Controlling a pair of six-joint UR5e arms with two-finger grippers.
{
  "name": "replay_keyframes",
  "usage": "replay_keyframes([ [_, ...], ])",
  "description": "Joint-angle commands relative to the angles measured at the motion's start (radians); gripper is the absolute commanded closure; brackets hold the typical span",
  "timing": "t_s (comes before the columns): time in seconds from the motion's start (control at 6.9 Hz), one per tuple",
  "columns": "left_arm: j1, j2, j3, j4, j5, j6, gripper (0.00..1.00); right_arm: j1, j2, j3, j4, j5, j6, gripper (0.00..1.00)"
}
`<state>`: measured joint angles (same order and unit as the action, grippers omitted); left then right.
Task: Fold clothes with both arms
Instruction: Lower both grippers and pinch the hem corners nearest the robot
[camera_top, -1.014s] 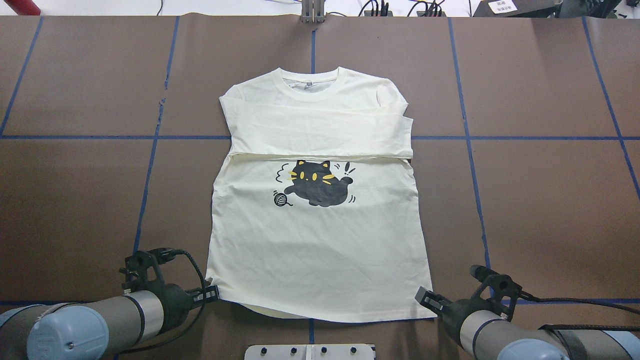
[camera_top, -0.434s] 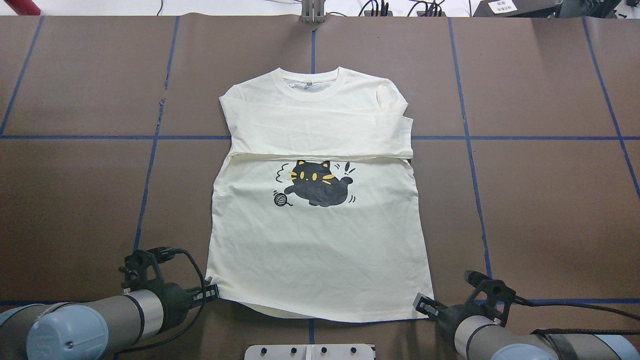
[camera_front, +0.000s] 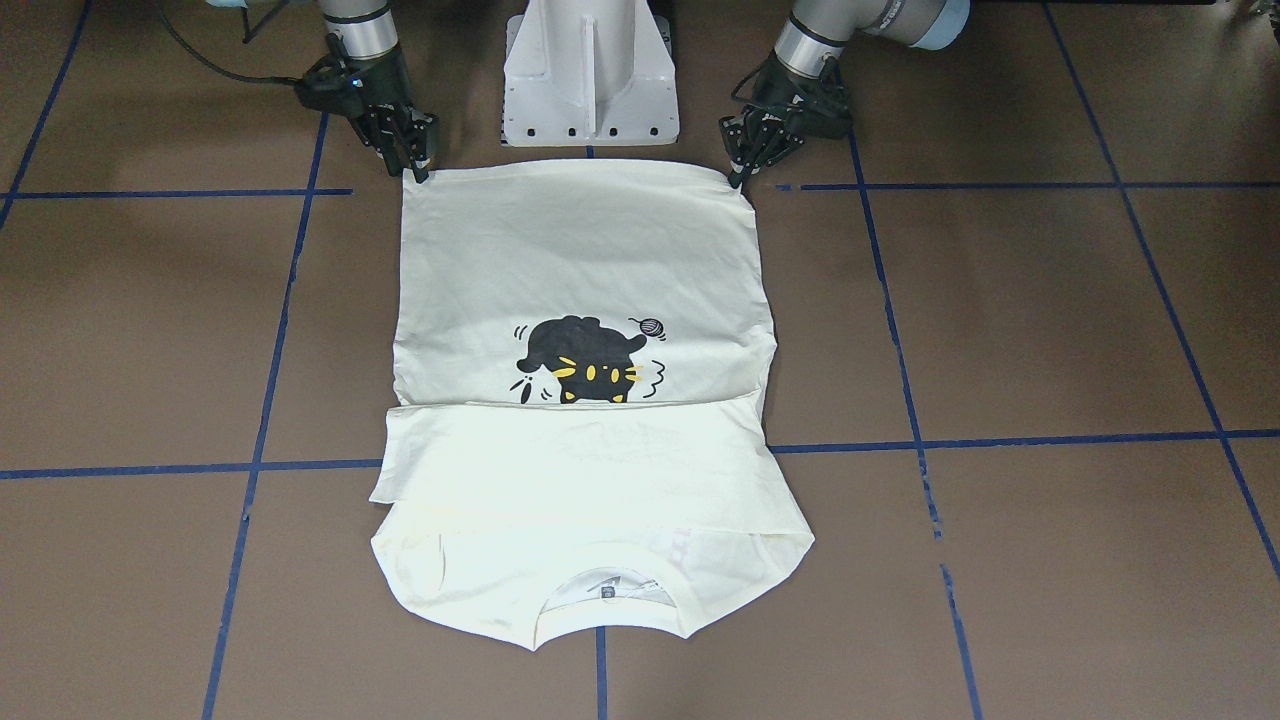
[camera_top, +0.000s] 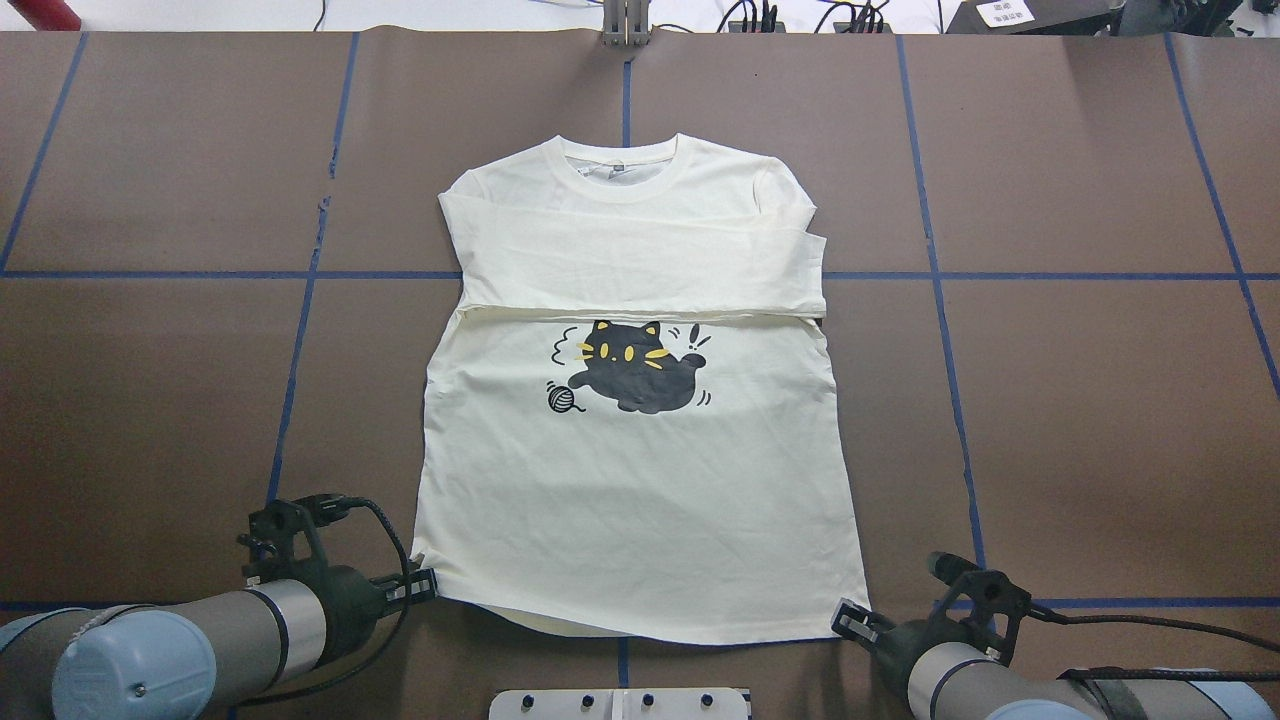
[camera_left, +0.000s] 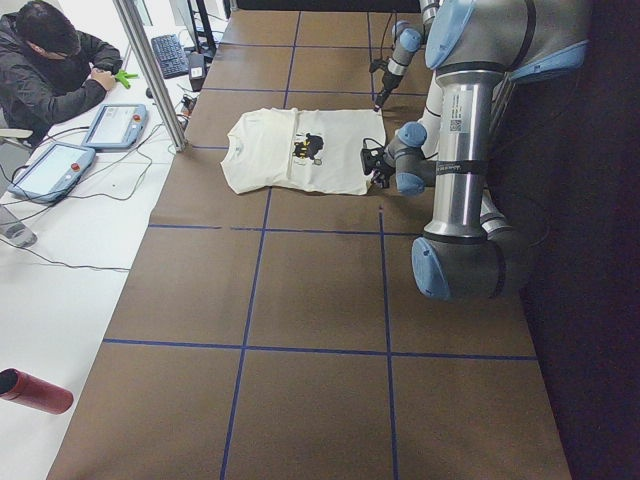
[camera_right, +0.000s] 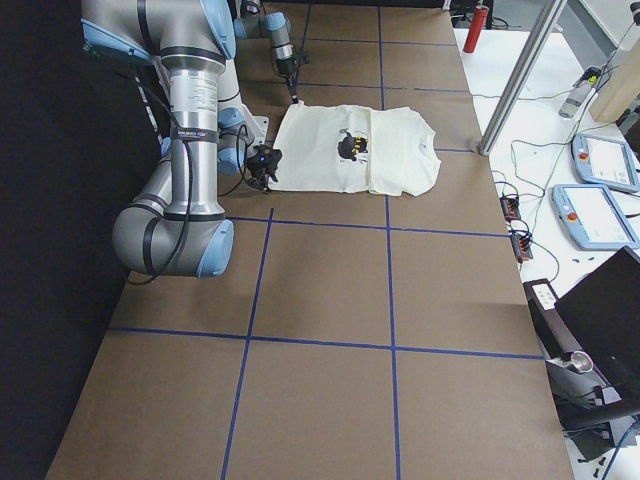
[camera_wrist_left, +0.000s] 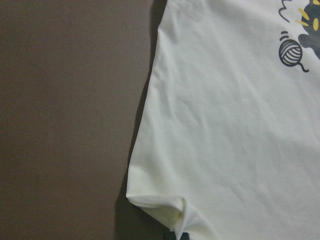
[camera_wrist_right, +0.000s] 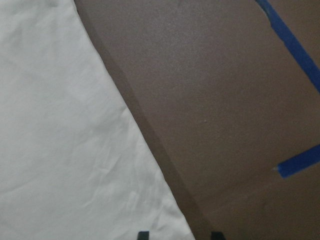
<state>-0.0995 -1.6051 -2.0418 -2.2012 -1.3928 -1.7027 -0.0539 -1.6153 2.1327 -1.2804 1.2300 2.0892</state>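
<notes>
T-shirt (camera_top: 640, 500) lies flat at the middle of the table (camera_top: 1100, 400), cat print (camera_top: 635, 380) upward, collar (camera_top: 622, 170) far from the robot and hem toward it; the sleeves (camera_top: 640, 265) are already laid across the chest in a band just above the cat, which trims the outline to a plain rectangle. That layout suits a lengthwise fold, hem carried up toward the collar, and the arms are placed for it, one at each near corner of the hem. The left gripper (camera_top: 418, 585) sits on the hem's left corner; its wrist view shows the cloth puckered into a small ridge right at the bottom edge, so the jaws appear clenched on that corner. The right gripper (camera_top: 850, 622) is low at the other corner; its wrist view shows two dark fingertips (camera_wrist_right: 143, 235) standing apart with the hem's point between them, so it is released and not yet gripping. Holding both corners should keep the hem straight during the lift; I judge the right side's pinch to be the step in hand.
</notes>
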Motion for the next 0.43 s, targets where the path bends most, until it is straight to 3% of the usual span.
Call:
replay_keyframes([
  [0.0, 0.0, 0.001, -0.005, 0.0, 0.0, 0.0, 1.0, -0.007, 0.0, 0.0, 0.0, -0.003, 0.017, 1.0],
  [0.29, 0.0, -0.001, -0.005, 0.0, 0.0, 0.0, 1.0, -0.006, -0.003, 0.001, -0.004, -0.001, 0.015, 1.0],
])
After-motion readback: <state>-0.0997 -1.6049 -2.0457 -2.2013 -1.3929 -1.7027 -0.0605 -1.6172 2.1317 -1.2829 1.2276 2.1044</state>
